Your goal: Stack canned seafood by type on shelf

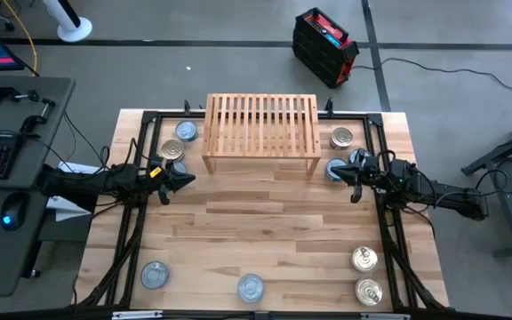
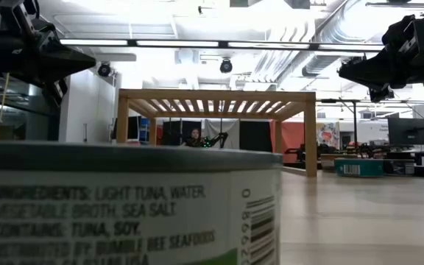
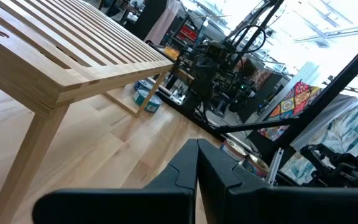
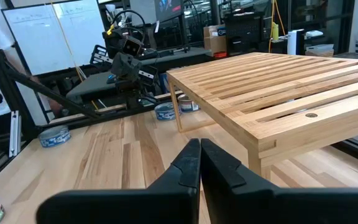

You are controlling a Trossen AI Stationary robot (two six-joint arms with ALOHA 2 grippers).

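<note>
Shelf (image 1: 261, 124) pale slatted wood, matt; tabletop (image 1: 265, 231) plank wood; tins (image 1: 251, 287) shiny metal lids.

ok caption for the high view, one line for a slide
Empty slatted shelf at the table's far edge, tins scattered around it, left pincer and right pincer both shut, flanking the shelf.

Both arms are looking matte black and chunky, tapering into pointed black left gripper (image 1: 185, 180) and right gripper (image 1: 343, 173), with yellow tag showing near the left one.
</note>
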